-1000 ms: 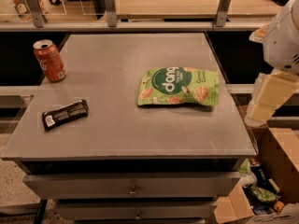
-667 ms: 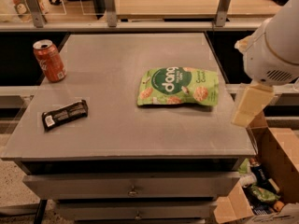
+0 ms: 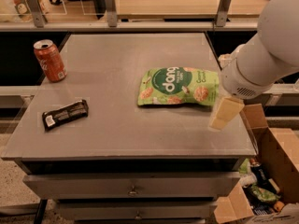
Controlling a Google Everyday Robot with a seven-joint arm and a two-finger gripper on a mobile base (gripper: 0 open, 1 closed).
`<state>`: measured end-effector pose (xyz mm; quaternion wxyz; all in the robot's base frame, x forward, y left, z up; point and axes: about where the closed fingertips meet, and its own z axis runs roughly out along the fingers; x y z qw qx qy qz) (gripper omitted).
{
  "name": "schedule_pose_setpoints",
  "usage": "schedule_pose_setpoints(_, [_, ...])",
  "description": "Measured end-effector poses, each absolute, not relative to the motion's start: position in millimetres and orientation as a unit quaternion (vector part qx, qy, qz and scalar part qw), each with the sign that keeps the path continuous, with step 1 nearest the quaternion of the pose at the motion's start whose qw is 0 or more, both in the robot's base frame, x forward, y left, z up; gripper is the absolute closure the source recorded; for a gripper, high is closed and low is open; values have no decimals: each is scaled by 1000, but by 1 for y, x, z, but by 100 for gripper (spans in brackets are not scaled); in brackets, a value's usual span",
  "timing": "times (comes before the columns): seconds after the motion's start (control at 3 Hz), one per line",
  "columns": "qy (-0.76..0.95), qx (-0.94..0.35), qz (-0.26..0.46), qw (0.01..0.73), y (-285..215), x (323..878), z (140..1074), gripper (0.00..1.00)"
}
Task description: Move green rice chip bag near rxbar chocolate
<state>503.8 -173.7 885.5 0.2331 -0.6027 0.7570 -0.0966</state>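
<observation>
The green rice chip bag (image 3: 178,86) lies flat on the grey table (image 3: 121,134), right of the middle, with its white "dang" lettering facing up. The rxbar chocolate (image 3: 65,114), a slim black wrapper with a white label at its left end, lies near the table's front left. My gripper (image 3: 225,113) hangs from the white arm (image 3: 266,50) at the right. It is above the table's front right part, just off the bag's lower right corner and not touching it.
A red soda can (image 3: 49,60) stands upright at the table's left edge, behind the bar. An open cardboard box (image 3: 271,171) with clutter sits on the floor to the right of the table. Drawers run under the tabletop. A railed shelf stands behind the table.
The arm has swung in from the right edge of the view toward the left and forward. My gripper has come over the table's right part, closer to the bag. The objects have not moved.
</observation>
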Motion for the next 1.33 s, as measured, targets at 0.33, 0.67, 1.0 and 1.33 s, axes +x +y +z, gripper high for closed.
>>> schedule_pose_setpoints(0.33, [759, -596, -87, 248, -170, 519, 868, 0])
schedule_pose_setpoints(0.67, [759, -591, -77, 264, -168, 537, 860, 0])
schedule_pose_setpoints(1.0, [752, -590, -73, 285, -169, 553, 850, 0])
schedule_pose_setpoints(1.33, [746, -589, -76, 301, -170, 568, 848, 0])
